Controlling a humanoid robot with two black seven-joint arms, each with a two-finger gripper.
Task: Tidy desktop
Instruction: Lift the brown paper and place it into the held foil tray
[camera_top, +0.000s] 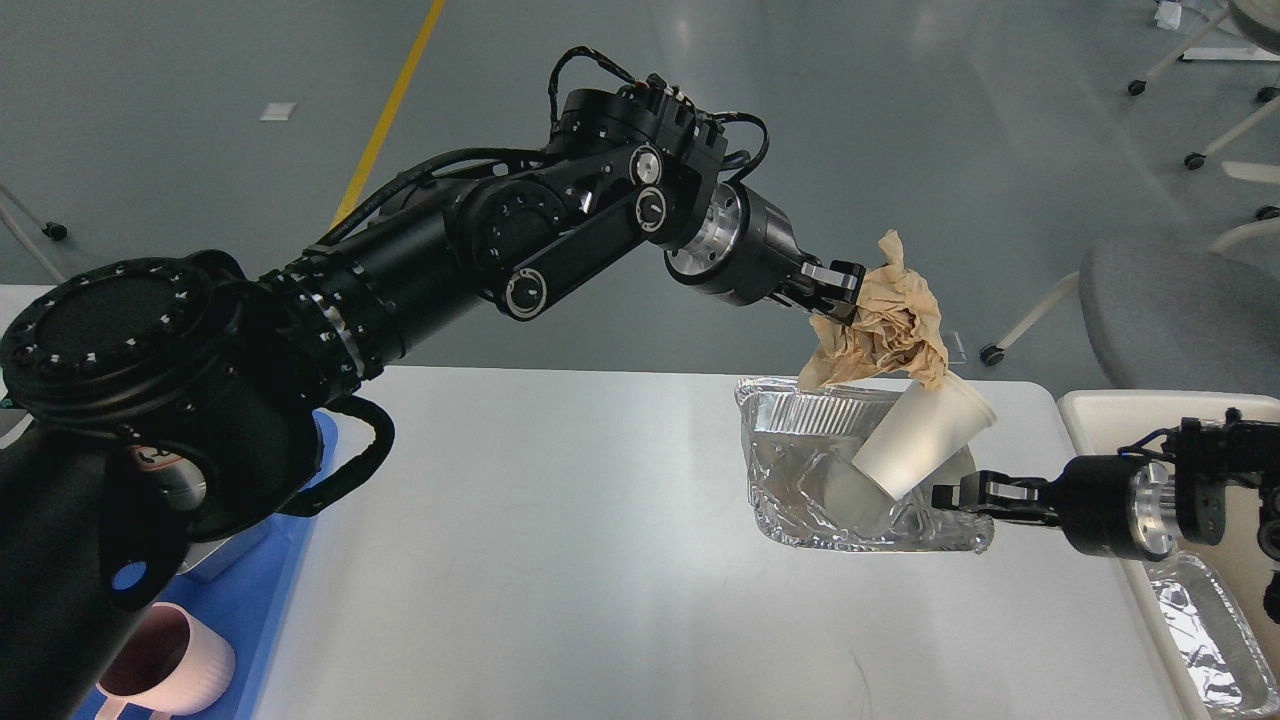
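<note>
Desktop (560, 560): white, fills the lower middle of the head view, under both grippers. Left gripper (838, 290) hangs above its far right part, fingers pinched on a crumpled brown paper wad (885, 325) (wad bulges just right of and below the fingertips). Directly under the wad: a crumpled foil tray (800, 480), tilted, with a white paper cup (925, 435) lying slanted in it, mouth up toward the wad's lower edge. Right gripper (965, 495) comes in from the right, low, fingers clamped on the foil tray's right rim. Behind the right gripper, off the desktop's right edge: cream-white bin (1110, 405) holding another foil tray (1205, 640). Far left of the left gripper, under that arm: blue tray (240, 610) with a pink mug (165, 660).
</note>
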